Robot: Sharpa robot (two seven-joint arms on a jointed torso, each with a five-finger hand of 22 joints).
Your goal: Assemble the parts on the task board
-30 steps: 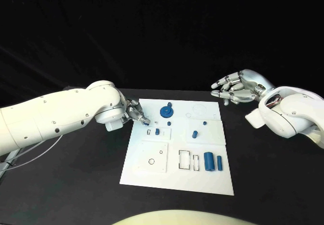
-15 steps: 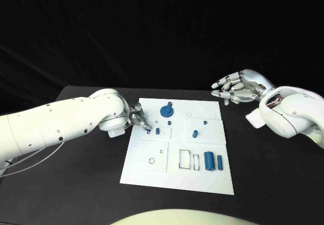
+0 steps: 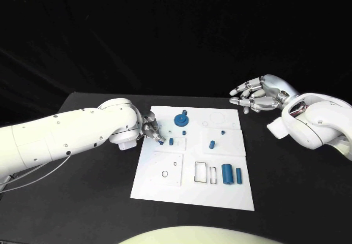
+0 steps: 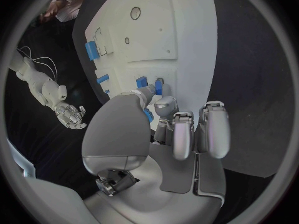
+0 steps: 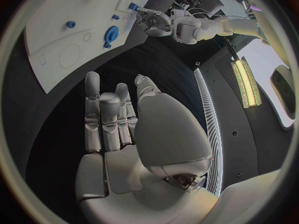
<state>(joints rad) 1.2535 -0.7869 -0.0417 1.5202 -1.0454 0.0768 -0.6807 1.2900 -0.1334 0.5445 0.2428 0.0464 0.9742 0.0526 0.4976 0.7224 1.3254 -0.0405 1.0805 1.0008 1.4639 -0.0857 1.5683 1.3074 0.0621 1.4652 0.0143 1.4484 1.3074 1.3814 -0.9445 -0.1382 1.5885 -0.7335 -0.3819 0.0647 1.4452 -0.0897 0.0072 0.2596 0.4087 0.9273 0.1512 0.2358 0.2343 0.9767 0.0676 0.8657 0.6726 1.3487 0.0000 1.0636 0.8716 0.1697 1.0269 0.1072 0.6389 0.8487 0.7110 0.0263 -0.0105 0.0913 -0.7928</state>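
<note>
1. No brand, label or readable writing on the task board (image 3: pixel 192 193); it carries only outlined rectangles and small circles.
2. The board lies flat in the middle of the black counter (image 3: pixel 88 203), with black backdrop behind it.
3. Parts on the board: a round blue gear-like part (image 3: pixel 180 121) near the far edge, a small blue peg (image 3: pixel 211 145) mid-board, a tiny blue stud (image 3: pixel 223 134) just beyond it, and two blue cylinders (image 3: pixel 228 174) lying side by side near the board's right edge, next to the rectangle outlines.
4. The left hand (image 3: pixel 150 130) is down over the board's left edge, arm sweeping in from the left of the head view.
5. In the left wrist view its fingertips (image 4: pixel 163 103) are drawn together around a small blue part (image 4: pixel 158 87), touching it above the board surface; whether the pinch is fully closed on it I cannot tell for sure, but thumb and finger sit against the piece.
6. Just beside that, another small blue block (image 3: pixel 171 143) stands on the board.
7. The right hand (image 3: pixel 257 96) hangs off the board's far right corner, well apart from every part, palm turned down.
8. The right wrist view shows its fingers (image 5: pixel 99 109) partly bent, loosely side by side, holding nothing.
</note>
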